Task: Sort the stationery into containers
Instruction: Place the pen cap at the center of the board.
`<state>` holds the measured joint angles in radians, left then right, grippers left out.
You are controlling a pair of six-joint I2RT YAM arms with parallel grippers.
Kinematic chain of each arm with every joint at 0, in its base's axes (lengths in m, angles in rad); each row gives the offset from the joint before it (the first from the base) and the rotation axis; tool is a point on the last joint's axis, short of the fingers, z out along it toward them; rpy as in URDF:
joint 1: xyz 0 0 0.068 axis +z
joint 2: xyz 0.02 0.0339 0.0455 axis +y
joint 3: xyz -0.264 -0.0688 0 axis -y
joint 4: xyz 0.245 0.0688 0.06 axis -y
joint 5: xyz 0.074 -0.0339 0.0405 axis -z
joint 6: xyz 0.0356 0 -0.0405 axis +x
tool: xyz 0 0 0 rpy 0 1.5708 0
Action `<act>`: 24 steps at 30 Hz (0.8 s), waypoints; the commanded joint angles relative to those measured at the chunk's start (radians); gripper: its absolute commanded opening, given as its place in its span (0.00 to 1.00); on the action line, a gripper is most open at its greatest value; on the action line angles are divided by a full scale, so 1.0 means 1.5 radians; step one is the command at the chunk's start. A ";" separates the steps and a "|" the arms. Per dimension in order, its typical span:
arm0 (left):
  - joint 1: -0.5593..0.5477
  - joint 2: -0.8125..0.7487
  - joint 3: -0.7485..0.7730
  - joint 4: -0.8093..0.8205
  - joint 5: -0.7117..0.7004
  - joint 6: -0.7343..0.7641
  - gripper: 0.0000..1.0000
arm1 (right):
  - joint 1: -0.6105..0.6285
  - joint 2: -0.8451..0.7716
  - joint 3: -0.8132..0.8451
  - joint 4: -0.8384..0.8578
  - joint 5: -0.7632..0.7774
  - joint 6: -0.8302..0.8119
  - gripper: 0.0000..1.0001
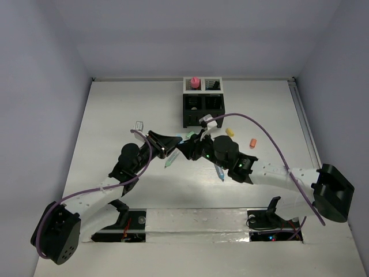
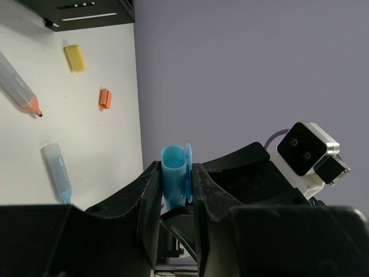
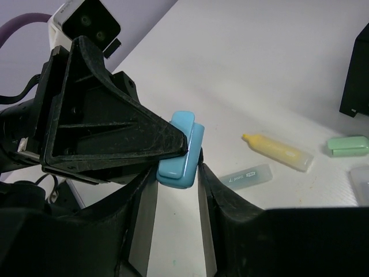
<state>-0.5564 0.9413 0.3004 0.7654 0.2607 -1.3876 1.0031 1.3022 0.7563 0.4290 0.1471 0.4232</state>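
Observation:
A light blue cap (image 2: pixel 176 179) stands pinched between the fingers of my left gripper (image 2: pixel 174 173). In the right wrist view the same cap (image 3: pixel 181 150) sits between the tips of my right gripper (image 3: pixel 177 164), not yet closed on it, with a left finger (image 3: pixel 115 133) pressed on it. The grippers meet mid-table, left (image 1: pixel 173 144) and right (image 1: pixel 193 147). The mesh organizer (image 1: pixel 203 111) stands behind them, with a pink tube (image 1: pixel 195 82) in its back left white compartment.
On the table lie a yellow cap (image 1: pixel 230 132), an orange cap (image 1: pixel 252 142), a green pen (image 1: pixel 170 160), a blue pen (image 1: pixel 219 172) under the right arm, and a clear cap (image 1: pixel 138 124). A yellow marker (image 3: pixel 277 151) and a green cap (image 3: pixel 347 145) lie near the organizer.

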 commanded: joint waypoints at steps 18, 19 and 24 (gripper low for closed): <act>-0.005 -0.024 -0.010 -0.047 0.016 0.053 0.37 | 0.004 -0.018 0.013 -0.011 0.031 0.000 0.15; -0.005 -0.031 0.004 -0.063 0.006 0.066 0.44 | 0.004 -0.024 0.008 -0.019 0.030 -0.002 0.14; 0.001 -0.087 0.061 -0.230 -0.047 0.162 0.80 | 0.004 -0.065 -0.026 -0.104 0.009 -0.007 0.13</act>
<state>-0.5610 0.8753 0.3073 0.5510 0.2386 -1.2606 1.0119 1.2613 0.7395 0.3401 0.1745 0.4282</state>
